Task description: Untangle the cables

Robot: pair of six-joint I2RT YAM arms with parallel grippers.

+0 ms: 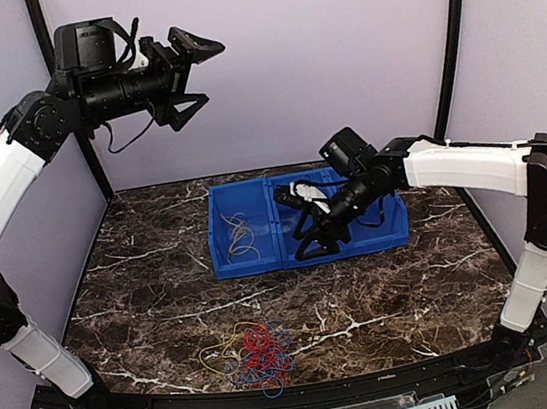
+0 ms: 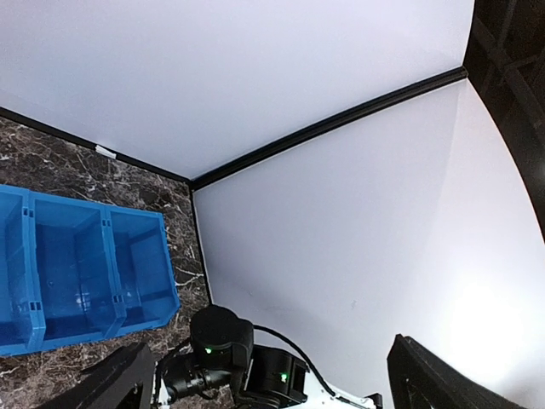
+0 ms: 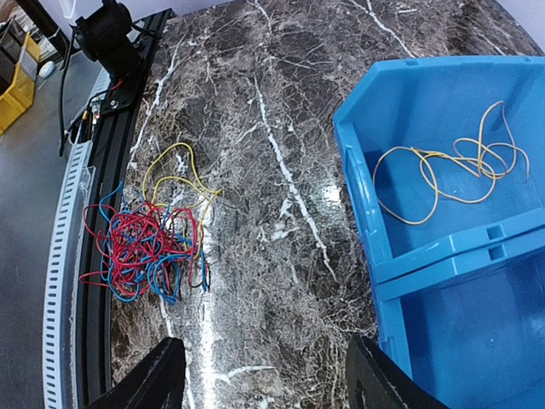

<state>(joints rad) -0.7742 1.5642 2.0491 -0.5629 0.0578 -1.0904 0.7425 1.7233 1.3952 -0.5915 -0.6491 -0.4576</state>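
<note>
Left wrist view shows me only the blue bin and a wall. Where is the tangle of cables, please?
Observer: The tangle of cables lies on the table near the front edge, apart from the blue bin.
Operator: Is any cable already inside the bin?
Observer: Yes, one yellow cable lies loose in its left compartment, as the top view shows it.
Operator: And the right tool?
Observer: The right tool hangs above the bin, wide open, holding nothing.

The right arm (image 1: 470, 166) hides the blue bin's (image 1: 251, 265) right compartment.
</note>
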